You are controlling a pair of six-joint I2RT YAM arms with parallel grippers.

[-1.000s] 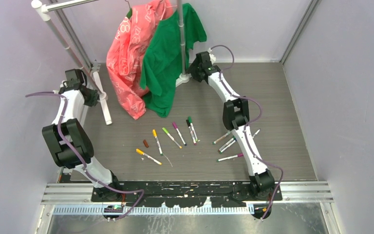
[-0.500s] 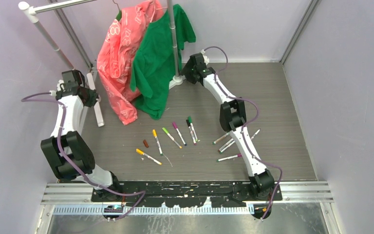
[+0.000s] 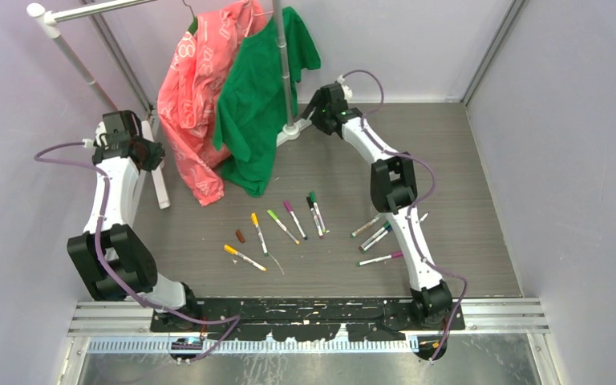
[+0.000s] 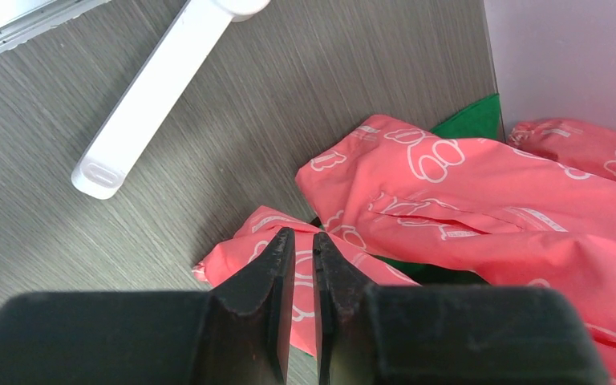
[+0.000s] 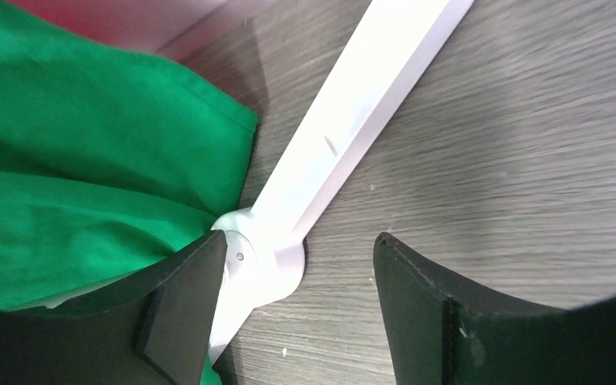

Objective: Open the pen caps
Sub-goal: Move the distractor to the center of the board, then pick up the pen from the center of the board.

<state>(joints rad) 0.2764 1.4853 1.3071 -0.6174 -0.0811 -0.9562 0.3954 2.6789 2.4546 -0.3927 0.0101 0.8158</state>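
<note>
Several pens lie in a loose fan mid-table in the top view: an orange-tipped one [image 3: 245, 257], a yellow one [image 3: 259, 233], a green one [image 3: 282, 226], a magenta one [image 3: 294, 219], and more to the right [image 3: 373, 233]. Most carry their coloured pen caps. One brown cap [image 3: 241, 237] lies loose. My left gripper [image 4: 303, 234] is far back on the left, its jaws nearly touching with nothing between them, over pink cloth [image 4: 465, 208]. My right gripper [image 5: 301, 241] stands open at the back, beside the hub of the white rack foot [image 5: 353, 104].
A white clothes rack [image 3: 287, 72] stands at the back with a pink garment [image 3: 196, 96] and a green shirt [image 3: 257, 104] hanging to the floor. Its left foot bar [image 3: 159, 180] lies beside my left arm. Walls close the space on three sides.
The rack and its clothes have shifted left. My right gripper's jaws have spread wider beside the rack foot. My left arm has stretched farther back.
</note>
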